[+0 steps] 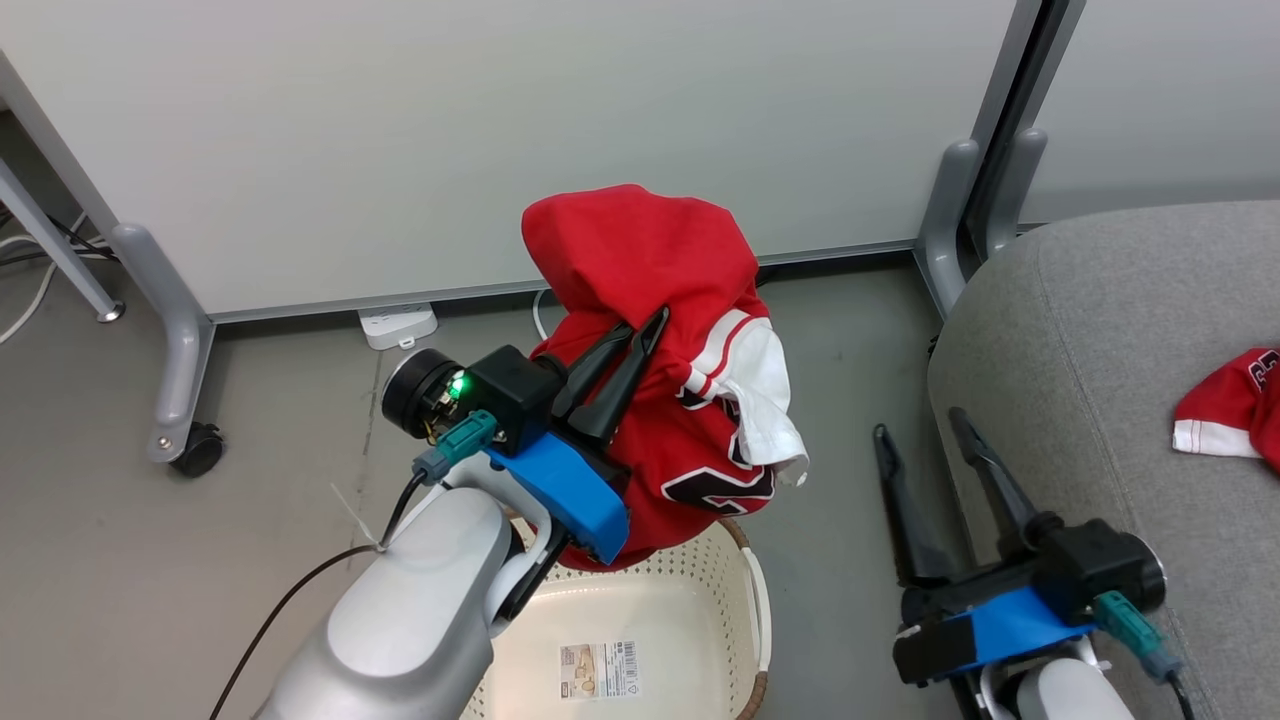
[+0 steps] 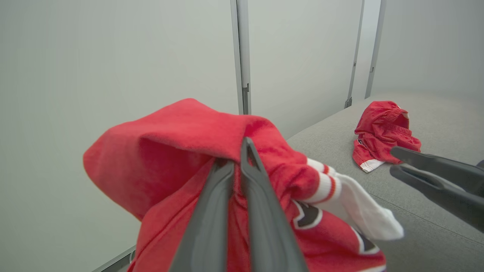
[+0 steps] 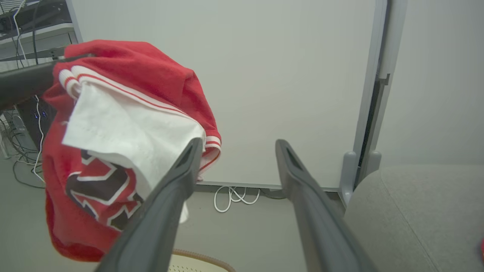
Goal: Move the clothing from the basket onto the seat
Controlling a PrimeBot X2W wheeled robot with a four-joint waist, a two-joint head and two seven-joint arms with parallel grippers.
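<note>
Above the basket, the left tool is clamped tight on a red garment, which hangs lengthwise downward, its white sleeve pointing toward the seat. Beside the seat, the right tool gapes wide, empty. A second garment lies on the seat.

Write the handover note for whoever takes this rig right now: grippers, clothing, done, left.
Grippers: the left gripper is shut on a red jersey; the right gripper is open and holds nothing, beside the seat.
Things: the jersey hangs over the basket; a second red garment lies on the seat.
Done: one garment moved.
Left: pass the jersey to the right gripper, then place it on the seat.
</note>
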